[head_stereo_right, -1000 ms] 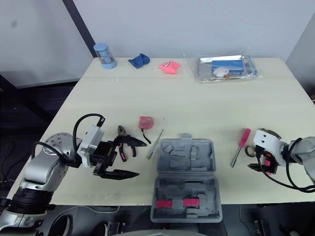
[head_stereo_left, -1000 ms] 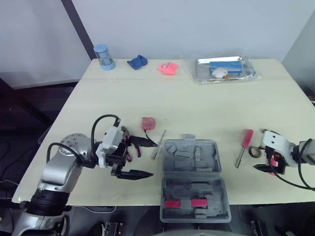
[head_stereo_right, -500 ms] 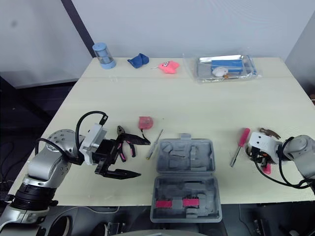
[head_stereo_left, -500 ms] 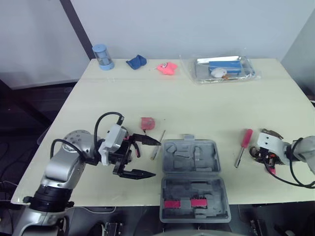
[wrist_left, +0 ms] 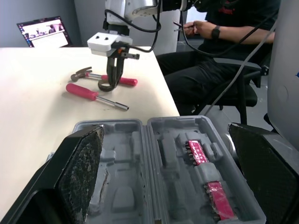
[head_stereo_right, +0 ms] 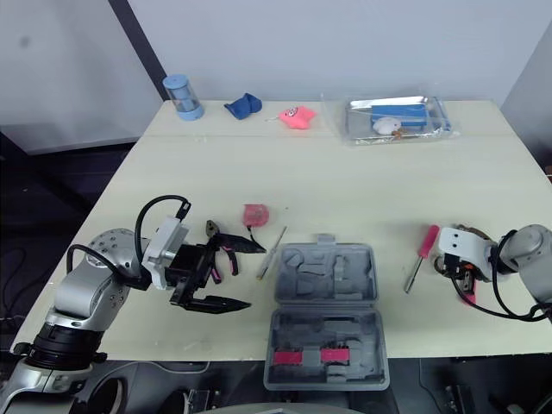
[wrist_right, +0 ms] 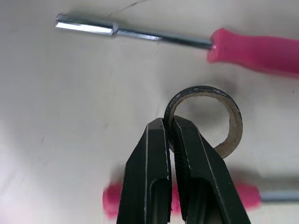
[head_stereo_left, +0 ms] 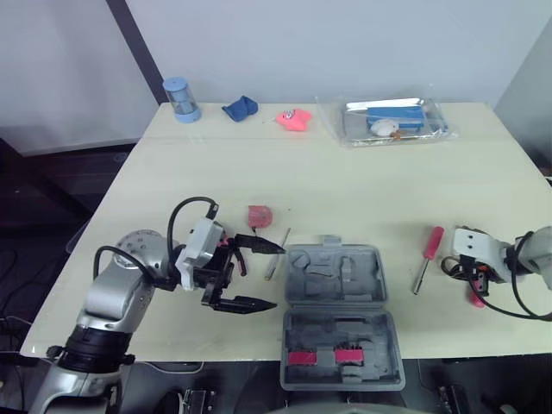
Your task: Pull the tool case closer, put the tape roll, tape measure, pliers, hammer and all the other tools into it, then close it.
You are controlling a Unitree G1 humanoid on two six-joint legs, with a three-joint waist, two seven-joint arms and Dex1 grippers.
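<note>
The grey tool case [head_stereo_left: 341,310] lies open at the table's front middle. Just left of it my left gripper [head_stereo_left: 274,276] stands wide open, over the pliers [head_stereo_right: 216,259]. A red tape measure [head_stereo_left: 259,215] and a thin metal tool [head_stereo_left: 277,254] lie close by. At the right my right gripper [wrist_right: 168,122] is shut on the wall of the tape roll [wrist_right: 231,135], one finger inside the ring. The red screwdriver [head_stereo_left: 428,250] lies beside it, and the pink-handled hammer [wrist_left: 84,73] lies under the gripper.
Along the far edge stand a blue cylinder [head_stereo_left: 180,99], a blue cloth [head_stereo_left: 239,108], a pink object [head_stereo_left: 294,118] and a clear tray [head_stereo_left: 392,121]. A person [wrist_left: 224,28] sits beyond the table's right side.
My right gripper has closed on the tape roll's wall. My left gripper has shifted slightly right, toward the case, still open.
</note>
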